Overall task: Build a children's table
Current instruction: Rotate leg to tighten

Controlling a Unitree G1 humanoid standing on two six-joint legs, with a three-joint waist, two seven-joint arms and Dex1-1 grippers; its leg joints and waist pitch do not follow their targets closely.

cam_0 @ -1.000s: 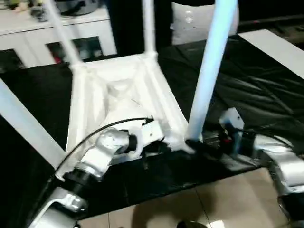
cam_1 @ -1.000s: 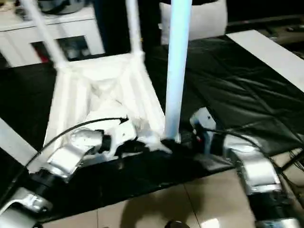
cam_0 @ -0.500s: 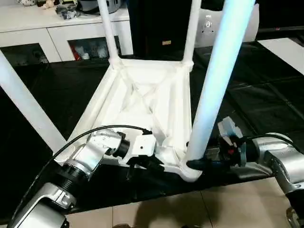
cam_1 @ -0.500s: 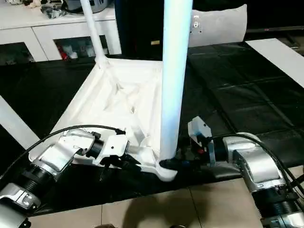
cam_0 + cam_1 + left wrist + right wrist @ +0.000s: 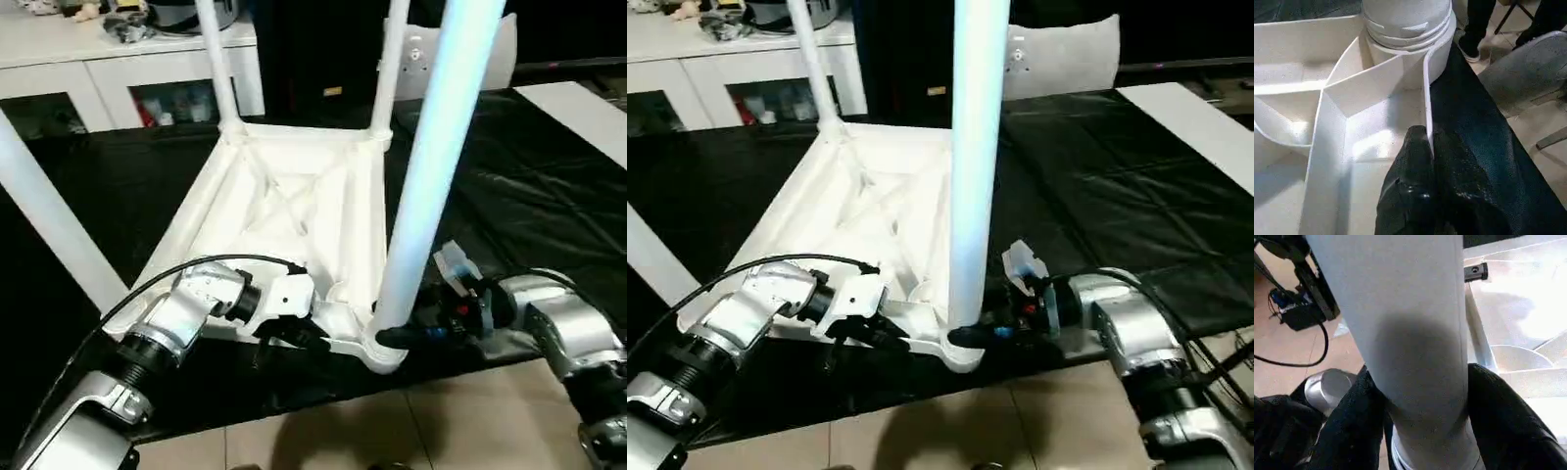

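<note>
The children's table [image 5: 294, 211] lies upside down on a black quilted mat [image 5: 549, 206], smooth white plastic with an X-ribbed underside and tapered round legs standing up. The left end effector [image 5: 1422, 196] is pinched closed on the thin rim just beside the near corner socket [image 5: 1408, 29], whose stepped rings show in the left wrist view. The right end effector [image 5: 1420, 396] clasps the near leg [image 5: 431, 166] low down, one black finger on each side, as the right wrist view shows.

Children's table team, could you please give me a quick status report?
Left gripper pinching tabletop rim. Right gripper clamped round nearest leg at its socket. Four legs upright. Nothing in the way.
</note>
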